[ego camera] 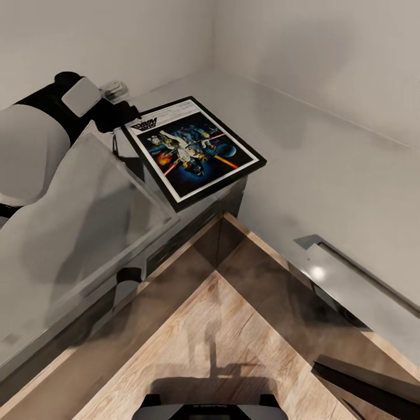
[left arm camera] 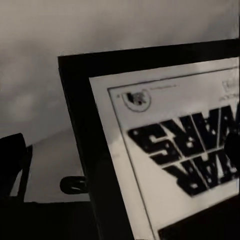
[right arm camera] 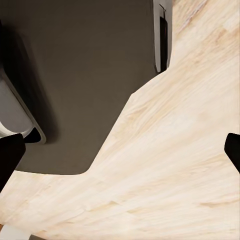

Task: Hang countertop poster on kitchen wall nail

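Head view: poster is seen at 11 o'clock of frame centre, lying tilted over the inner corner of the kitchen countertop, its lower corner overhanging the edge above the dark cabinet fronts. The title strip end is turned toward the left gripper, which is seen at 10 o'clock, right at the poster's upper-left frame edge. The jaw state can't be told; contact with the frame is not resolved.

Left wrist view: poster frame and the STAR WARS title are seen close up, upside down.

Right wrist view: dark fingertips are seen spread apart at opposite frame edges, nothing between them, over wood floor.
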